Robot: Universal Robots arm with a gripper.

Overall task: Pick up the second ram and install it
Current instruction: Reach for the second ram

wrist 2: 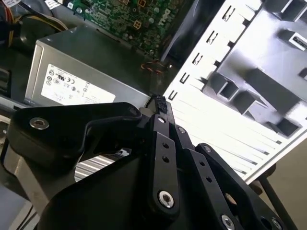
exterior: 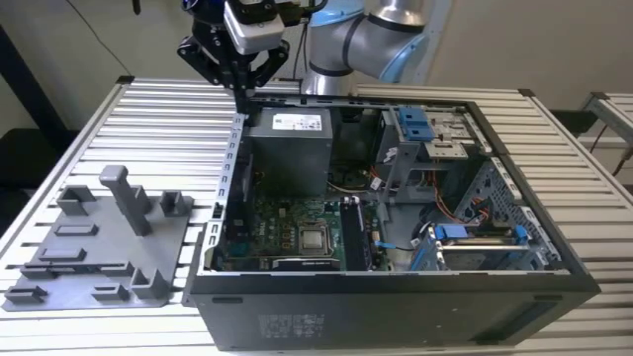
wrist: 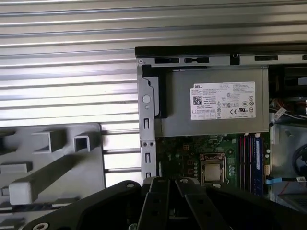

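gripper [exterior: 240, 88] near labelled power supply [exterior: 289, 152] (closed)

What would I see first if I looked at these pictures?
The big open computer case in the middle, with its green board and silver box showing. The black gripper hangs shut above the case's far corner, and a grey plastic plate with posts lies at the exterior view's left.

Parts covered, cropped or too small

In the first wrist view the gripper [wrist: 169, 182] and its dark body cover part of the motherboard [wrist: 192, 153], and the grey fixture plate [wrist: 48, 163] runs off the picture's edge. How many sticks fill the memory slots [wrist: 250, 160] is too small to tell. The exterior view's top edge crops the arm [exterior: 386, 30].
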